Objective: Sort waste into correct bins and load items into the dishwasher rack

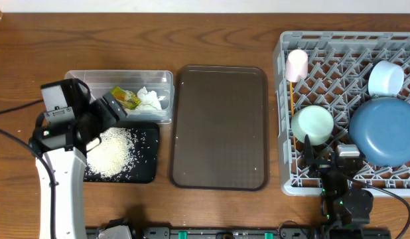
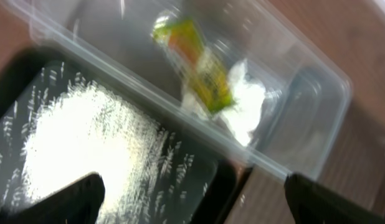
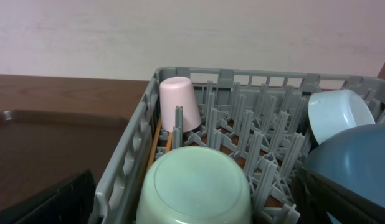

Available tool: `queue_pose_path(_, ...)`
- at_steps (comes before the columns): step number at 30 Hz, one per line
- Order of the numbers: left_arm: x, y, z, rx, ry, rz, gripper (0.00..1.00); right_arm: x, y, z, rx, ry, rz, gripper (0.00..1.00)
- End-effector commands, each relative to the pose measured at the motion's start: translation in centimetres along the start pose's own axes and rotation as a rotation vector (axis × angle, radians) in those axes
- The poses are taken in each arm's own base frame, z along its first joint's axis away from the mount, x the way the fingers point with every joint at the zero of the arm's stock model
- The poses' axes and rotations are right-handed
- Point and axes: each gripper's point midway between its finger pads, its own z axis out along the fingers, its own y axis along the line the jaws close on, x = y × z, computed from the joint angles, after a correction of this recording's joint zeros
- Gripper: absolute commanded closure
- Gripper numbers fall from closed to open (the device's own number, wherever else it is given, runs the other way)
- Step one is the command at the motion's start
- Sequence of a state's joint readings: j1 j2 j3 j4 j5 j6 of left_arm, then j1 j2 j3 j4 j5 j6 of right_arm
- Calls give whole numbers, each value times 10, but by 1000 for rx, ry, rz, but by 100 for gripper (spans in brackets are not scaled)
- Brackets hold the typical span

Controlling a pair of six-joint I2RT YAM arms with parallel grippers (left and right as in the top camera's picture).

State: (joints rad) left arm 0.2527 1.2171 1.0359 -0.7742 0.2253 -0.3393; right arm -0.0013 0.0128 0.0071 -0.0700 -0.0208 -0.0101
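The clear tub (image 1: 119, 78) holds the yellow-green wrapper (image 1: 125, 98) and the white tissue (image 1: 150, 99); both also show in the left wrist view, wrapper (image 2: 199, 68) and tissue (image 2: 245, 109). The black tray (image 1: 146, 166) holds a heap of rice (image 1: 112, 151). My left gripper (image 1: 114, 109) hangs open and empty over the edge between tray and tub (image 2: 192, 208). The grey rack (image 1: 284, 166) holds the pink cup (image 1: 296, 65), green bowl (image 1: 312, 123), light blue bowl (image 1: 385, 78), blue plate (image 1: 384, 129) and chopsticks (image 1: 292, 99). My right gripper (image 1: 331, 161) is open and empty at the rack's front edge, in front of the upside-down green bowl (image 3: 192, 186).
The brown serving tray (image 1: 219, 126) lies bare between the bins and the rack. Wooden table shows around everything. The left arm's white body (image 1: 59, 186) stands at the front left. In the right wrist view the pink cup (image 3: 179, 102) stands upside down at the rack's far left corner.
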Motion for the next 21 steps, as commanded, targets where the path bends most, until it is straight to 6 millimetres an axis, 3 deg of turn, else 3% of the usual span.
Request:
queue_pose_path(1, 18, 13, 15, -47, 83, -14, 5, 1, 2, 0, -2, 2, 13, 1)
queue_pose_path(11, 62, 37, 53, -24, 48, -125, 5, 1, 2, 0, -2, 2, 13, 1)
queue_pose_path(21, 66, 43, 75, 158, -263, -212, 5, 1, 2, 0, -2, 2, 13, 1)
